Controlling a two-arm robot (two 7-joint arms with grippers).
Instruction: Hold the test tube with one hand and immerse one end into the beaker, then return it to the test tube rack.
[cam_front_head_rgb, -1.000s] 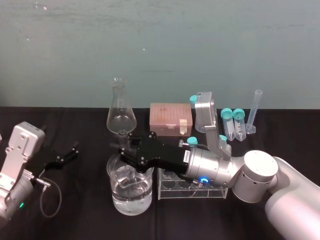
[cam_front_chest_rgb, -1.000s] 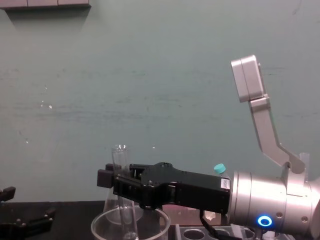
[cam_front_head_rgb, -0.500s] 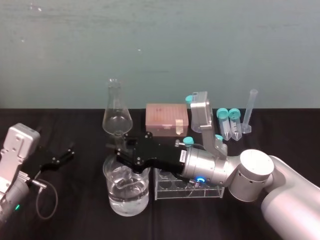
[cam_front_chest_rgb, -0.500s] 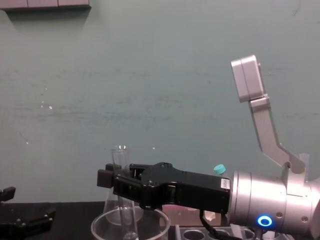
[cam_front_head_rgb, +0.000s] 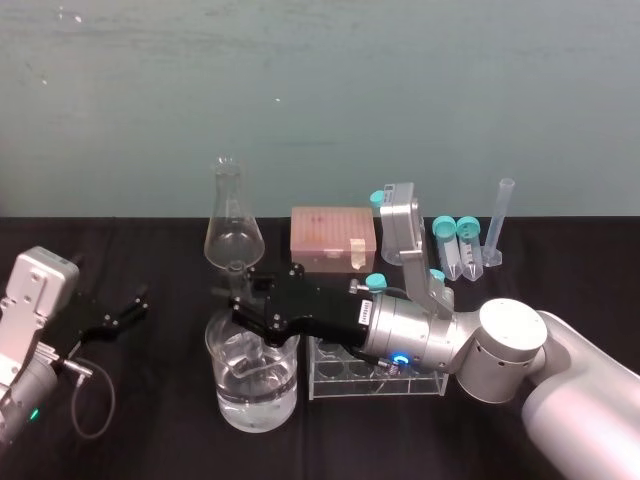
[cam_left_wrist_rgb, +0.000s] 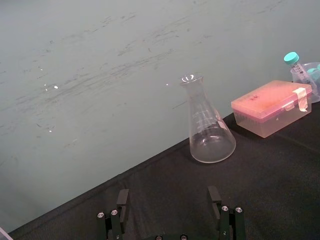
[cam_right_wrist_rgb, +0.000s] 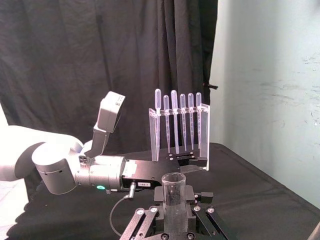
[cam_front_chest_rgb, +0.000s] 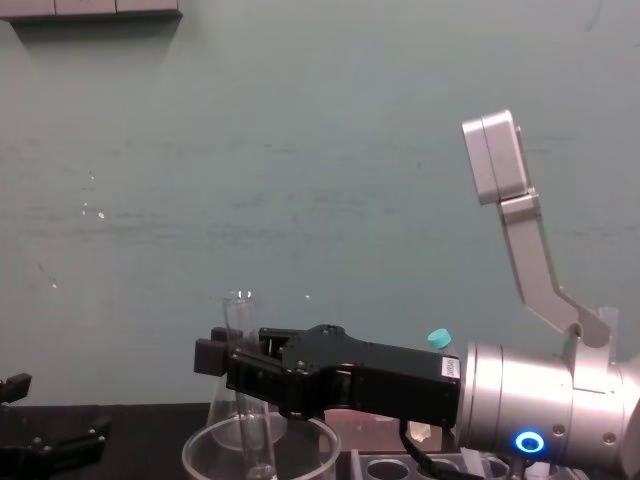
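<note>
R hand (cam_front_head_rgb: 243, 303): fingers clamped, arm stretched fwd-left | L hand (cam_front_head_rgb: 128, 308): fingers apart, parked far L

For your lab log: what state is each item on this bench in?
test tube: upright, gripped, lower end inside the beaker
right gripper: fingers shut on the test tube
left gripper: fingers open, parked left
beaker: upright, holding clear liquid
test tube rack: standing, test tube not in it
flask: upright, empty

The chest view's lower edge cut off the beaker (cam_front_chest_rgb: 197, 452) and the test tube (cam_front_chest_rgb: 238, 325) (its lower end unseen); the right arm (cam_front_head_rgb: 430, 338) hid part of the test tube rack (cam_front_head_rgb: 340, 380).
</note>
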